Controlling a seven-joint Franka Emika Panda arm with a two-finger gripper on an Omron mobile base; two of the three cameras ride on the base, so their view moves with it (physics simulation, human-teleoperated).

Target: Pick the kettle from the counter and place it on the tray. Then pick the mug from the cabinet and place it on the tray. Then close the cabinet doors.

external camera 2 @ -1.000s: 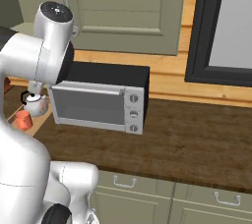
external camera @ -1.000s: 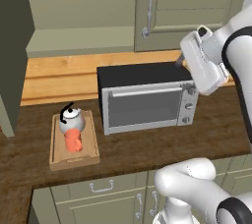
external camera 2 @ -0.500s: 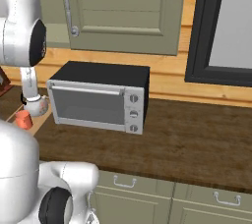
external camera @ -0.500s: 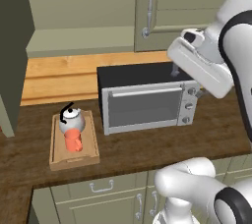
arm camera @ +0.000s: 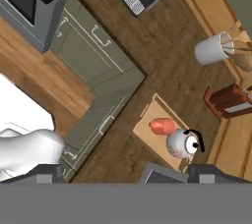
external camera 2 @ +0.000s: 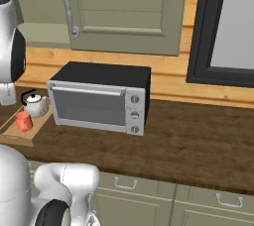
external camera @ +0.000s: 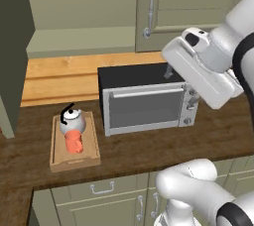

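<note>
The kettle [external camera: 72,120] stands on the tray [external camera: 58,154], at its far end, and the mug [external camera: 75,142] stands on the same tray just in front of it, the two close together or touching. The tray rests on the counter [external camera: 149,145] to the left of the microwave [external camera: 144,102]. The hand view confirms this from above: kettle [arm camera: 183,144] and mug [arm camera: 160,126] side by side within the tray [arm camera: 142,130].

Both placing steps therefore appear complete, and the step in hand is judged to be closing the cabinet doors. One door [external camera: 12,56] stands swung out at the left edge of the left base view, edge-on to the camera. The other door [external camera: 188,9], with its vertical bar handle [external camera: 148,7], looks flush with the cabinet front above the microwave.

The next move calls for carrying the hand leftward, behind the open door's outer face, and pushing it round to the cabinet front without sweeping the tray below.

The arm is raised and folded above the right end of the microwave, its forearm angled down to the left. The hand points downward over the counter. The jaws are spread wide and hold nothing.
</note>
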